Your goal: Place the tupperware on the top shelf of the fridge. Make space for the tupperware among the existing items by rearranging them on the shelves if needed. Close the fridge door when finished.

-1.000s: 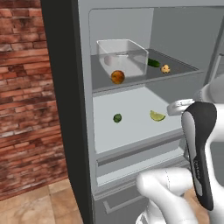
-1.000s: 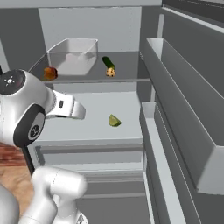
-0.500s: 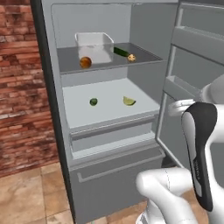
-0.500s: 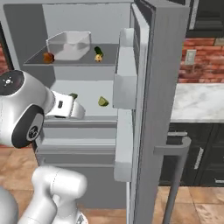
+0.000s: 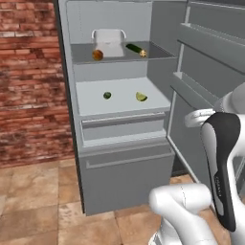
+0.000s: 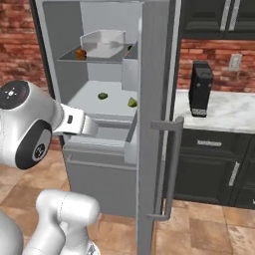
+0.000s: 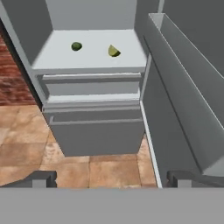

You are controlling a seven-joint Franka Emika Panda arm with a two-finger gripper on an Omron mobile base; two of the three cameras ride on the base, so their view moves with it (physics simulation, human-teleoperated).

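While the fridge door [image 5: 210, 72] stands open, the gripper [image 7: 111, 177] hangs spread, empty.

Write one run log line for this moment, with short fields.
tupperware: on top shelf | fridge door: open | gripper: open, empty

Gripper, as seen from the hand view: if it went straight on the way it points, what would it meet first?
Probably the front of the grey pull-out drawers low in the tall grey fridge, beside the open fridge door; nothing stands between, though depth is unclear.
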